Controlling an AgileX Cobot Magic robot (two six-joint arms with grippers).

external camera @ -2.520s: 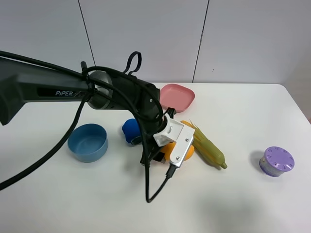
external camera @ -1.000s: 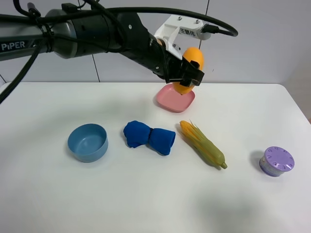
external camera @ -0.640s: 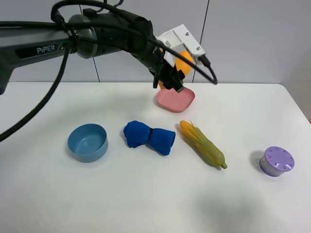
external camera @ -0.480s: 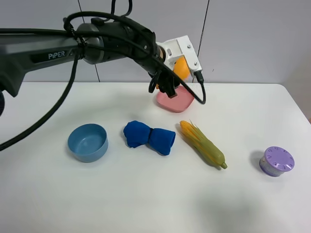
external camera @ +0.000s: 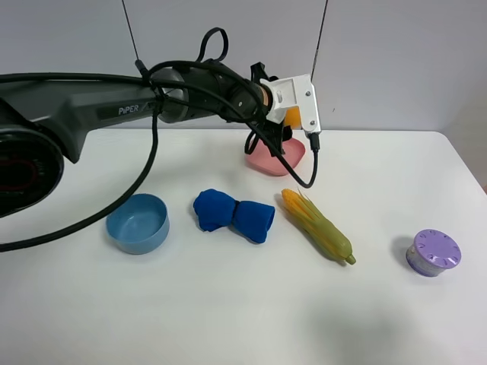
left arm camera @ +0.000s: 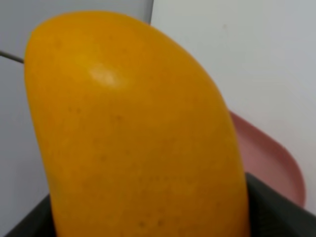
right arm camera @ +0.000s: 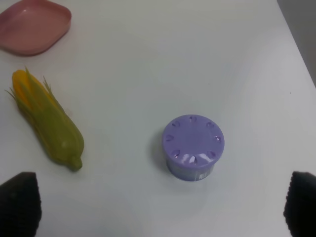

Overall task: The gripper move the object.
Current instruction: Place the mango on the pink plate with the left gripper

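Mango [external camera: 291,115]: being gripped between the left gripper's [external camera: 283,128] fingers, now hanging just over the pink plate [external camera: 295,157] after descending from higher up; placement is probably approaching.

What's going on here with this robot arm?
The left gripper holds an orange-yellow mango in the air, close above the pink plate at the back of the table. The mango is not yet set down. A blue cloth, corn cob, blue bowl and purple container lie nearby.
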